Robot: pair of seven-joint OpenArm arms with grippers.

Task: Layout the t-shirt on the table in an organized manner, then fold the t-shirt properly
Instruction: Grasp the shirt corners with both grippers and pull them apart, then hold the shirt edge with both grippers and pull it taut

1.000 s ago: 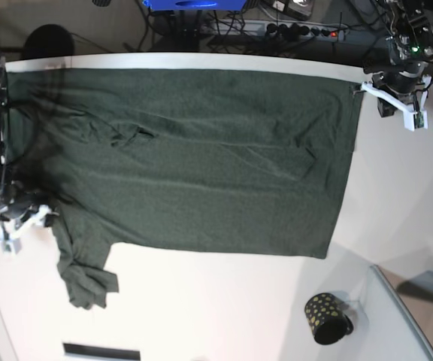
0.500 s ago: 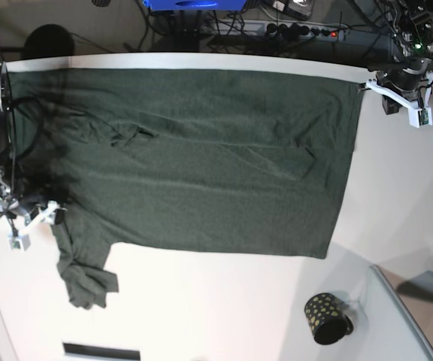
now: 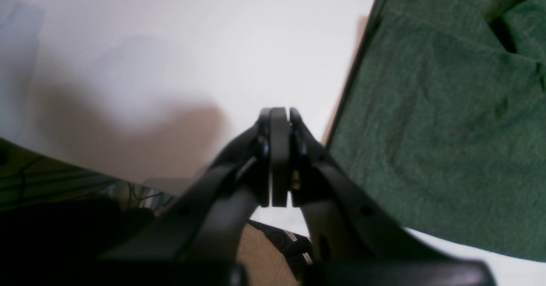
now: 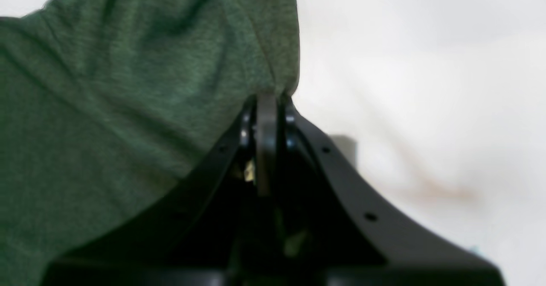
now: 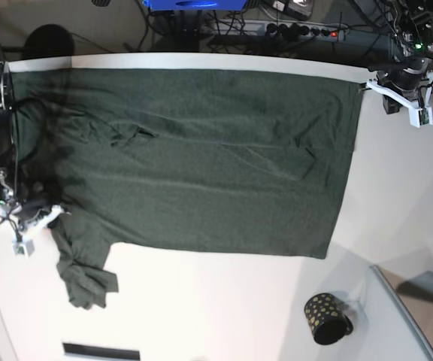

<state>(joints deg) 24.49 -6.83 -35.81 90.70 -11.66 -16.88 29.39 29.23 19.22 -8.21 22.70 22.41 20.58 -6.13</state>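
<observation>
White table point(image 5: 397, 218) fills most of the base view, with the dark green t-shirt point(image 5: 201, 158) spread flat across it, one sleeve bunched near the front edge. A black cup with gold dots point(image 5: 326, 318) lies on its side, well apart; its inside is too dark to read. The right gripper point(image 4: 266, 102) pinches the sleeve's edge. The left gripper point(image 3: 279, 117) is pressed together, empty, beside the shirt's hem.

Bright even light, blurred grippers in wrist views

Base view looks straight down over the tabletop point(image 5: 397, 210); both wrist views sit close, sharing the t-shirt point(image 5: 194, 158).
</observation>
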